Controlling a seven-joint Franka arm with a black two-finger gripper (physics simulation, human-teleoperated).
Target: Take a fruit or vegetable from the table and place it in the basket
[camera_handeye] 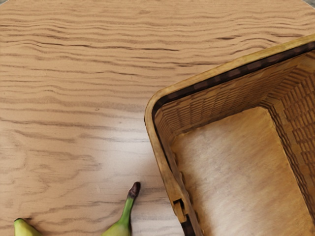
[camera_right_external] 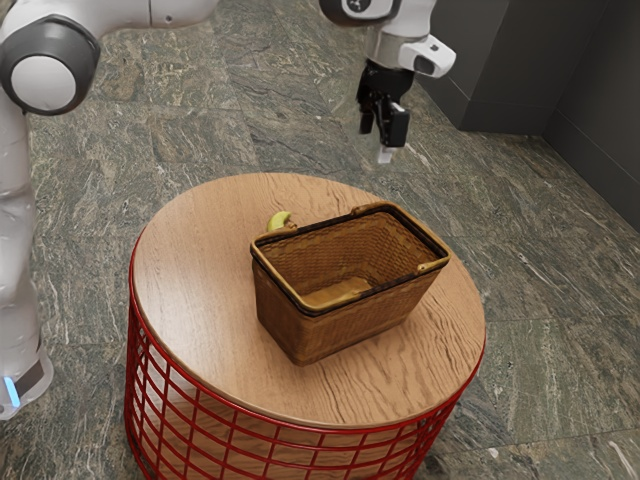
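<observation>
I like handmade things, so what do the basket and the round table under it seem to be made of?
The basket looks like brown wicker, judging by its woven walls, with a smoother, lighter rim. The table has a wood or wood-look top with a soft sheen and dark grain lines, on a glossy red grid base, probably painted wire.

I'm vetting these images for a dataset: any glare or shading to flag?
Wrist view: pale glare on the tabletop beside the basket, another bright patch on the basket's floor. Exterior view: softer sheen on the tabletop; the basket's outer side looks shaded.
</observation>
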